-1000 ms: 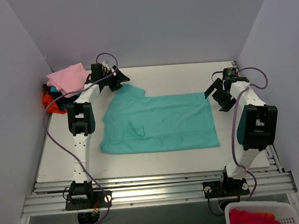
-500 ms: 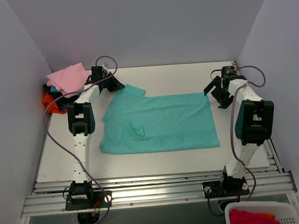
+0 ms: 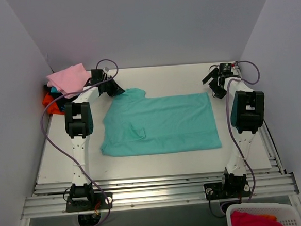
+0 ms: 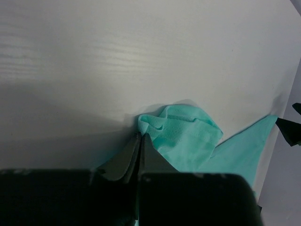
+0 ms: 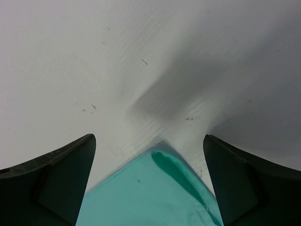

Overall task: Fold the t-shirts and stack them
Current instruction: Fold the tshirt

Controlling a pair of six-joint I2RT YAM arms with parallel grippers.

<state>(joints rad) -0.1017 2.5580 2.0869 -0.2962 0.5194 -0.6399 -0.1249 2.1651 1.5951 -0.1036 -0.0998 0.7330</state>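
A teal t-shirt point(image 3: 159, 124) lies spread flat in the middle of the white table point(image 3: 179, 77). My left gripper point(image 3: 119, 88) is at the shirt's far left sleeve, its jaws pressed together at the bunched cloth edge point(image 4: 188, 136), with the tips point(image 4: 140, 136) low on the table. My right gripper point(image 3: 212, 85) is open over the far right corner. In the right wrist view that teal corner point(image 5: 150, 197) lies between the two spread fingers point(image 5: 61, 179). A pink t-shirt point(image 3: 68, 79) tops a pile at the far left, with an orange-red t-shirt point(image 3: 50, 103) under it.
Grey walls close in the table on the left, back and right. A white basket point(image 3: 261, 216) with red cloth in it stands below the table's near right corner. A metal rail point(image 3: 156, 193) runs along the near edge by the arm bases.
The left gripper has shut at the teal shirt's far left sleeve. The right gripper has moved farther back and left, over the shirt's far right corner, and stays open.
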